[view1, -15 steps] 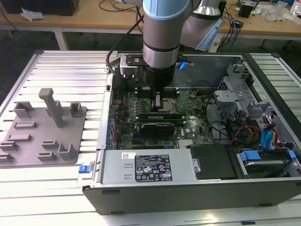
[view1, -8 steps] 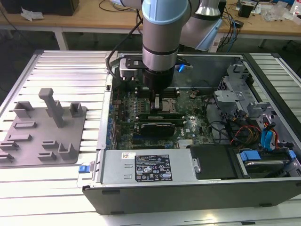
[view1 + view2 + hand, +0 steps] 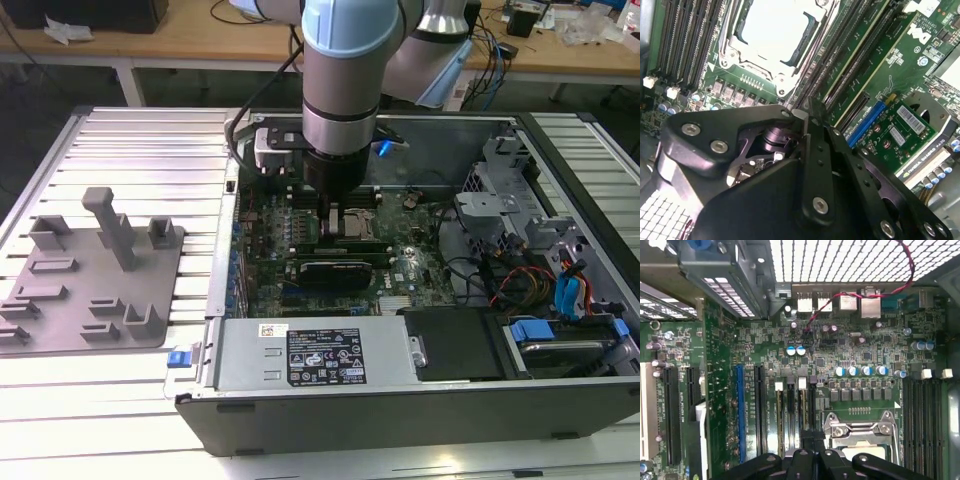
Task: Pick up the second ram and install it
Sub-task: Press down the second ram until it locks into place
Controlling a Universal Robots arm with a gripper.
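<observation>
While hovering inside the open grey computer case (image 3: 560, 400), my black gripper (image 3: 325, 215) is low down beside the silver CPU socket (image 3: 860, 432). Its fingers are sitting pinched together just above the black memory slots (image 3: 790, 415).

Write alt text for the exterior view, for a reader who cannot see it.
A robot arm reaches down into an open computer case, its gripper low over the motherboard beside the CPU socket. On the exterior view's left, a grey plastic holder plate with upright posts lies on the slatted table.

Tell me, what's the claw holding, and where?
Cannot tell. The black claw sits low over the long memory slots beside the silver processor socket.
</observation>
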